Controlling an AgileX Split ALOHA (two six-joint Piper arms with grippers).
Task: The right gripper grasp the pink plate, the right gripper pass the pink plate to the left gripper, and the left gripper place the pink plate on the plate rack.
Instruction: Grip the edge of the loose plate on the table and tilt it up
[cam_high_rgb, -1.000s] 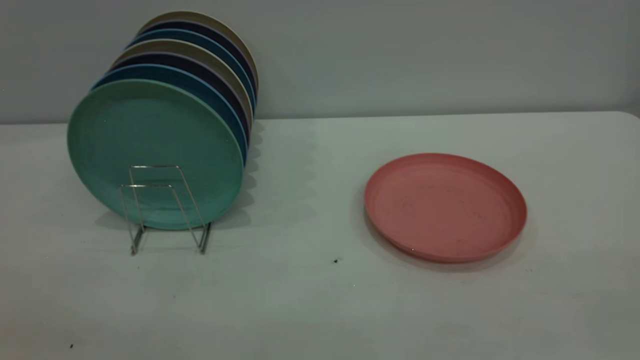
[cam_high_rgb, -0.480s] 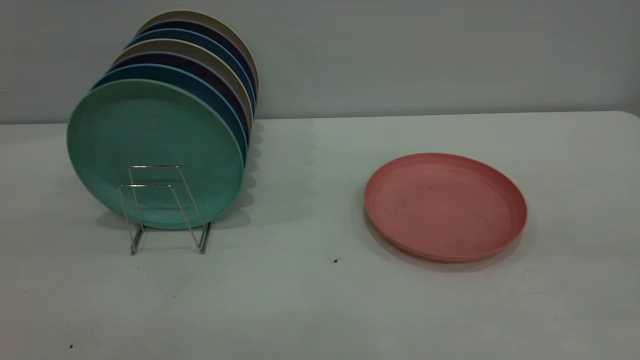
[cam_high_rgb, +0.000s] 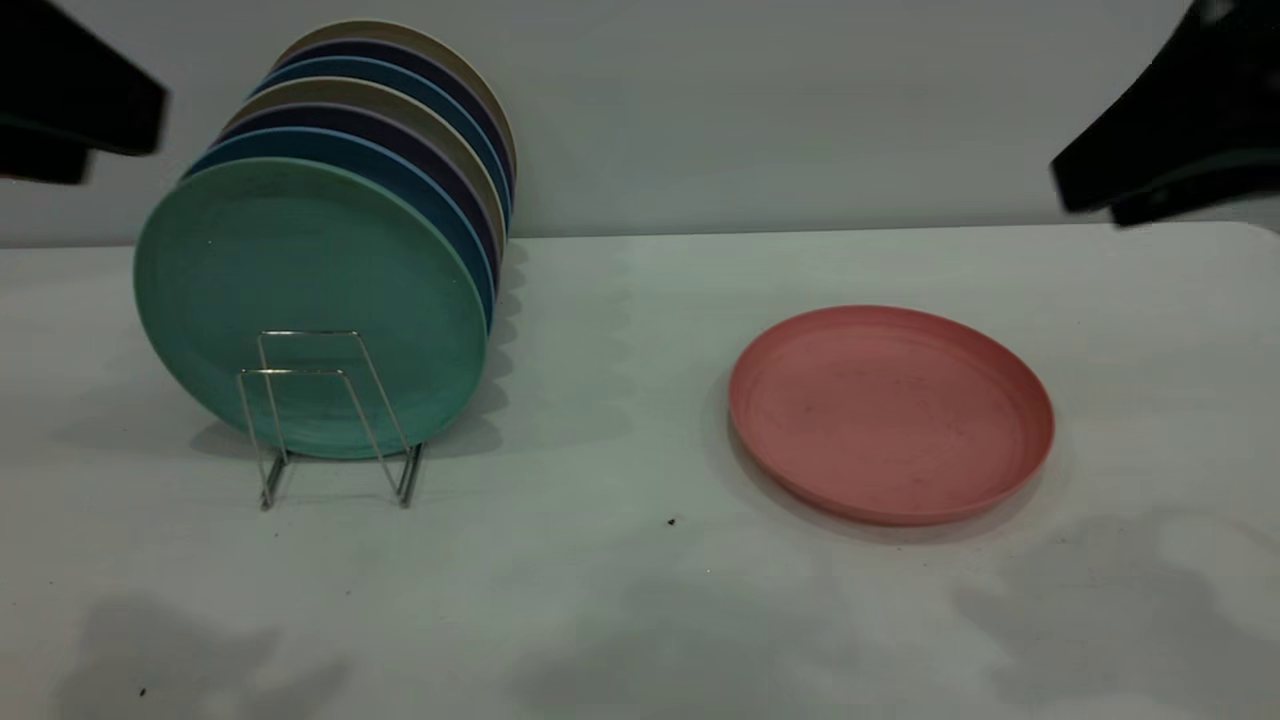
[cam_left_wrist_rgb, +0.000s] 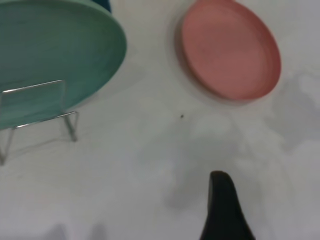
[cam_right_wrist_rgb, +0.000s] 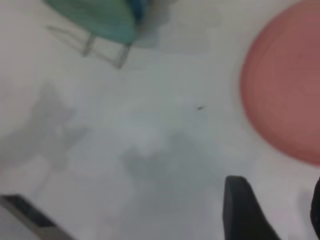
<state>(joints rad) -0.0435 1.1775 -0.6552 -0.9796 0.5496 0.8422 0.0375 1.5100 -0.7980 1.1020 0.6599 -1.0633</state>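
The pink plate (cam_high_rgb: 890, 414) lay flat on the white table (cam_high_rgb: 620, 560), right of centre, nothing touching it. Well to its left stood the plate rack (cam_high_rgb: 330, 420), its two nearest wire loops bare in front of an upright teal plate (cam_high_rgb: 300, 300), with blue and beige plates (cam_high_rgb: 400, 110) packed behind it. The right gripper (cam_right_wrist_rgb: 270, 210) hung high at the far right, its fingers spread apart over the table just beside the pink plate, and the left gripper (cam_left_wrist_rgb: 224, 210) hung high at the far left, one finger visible, so open or closed could not be told.
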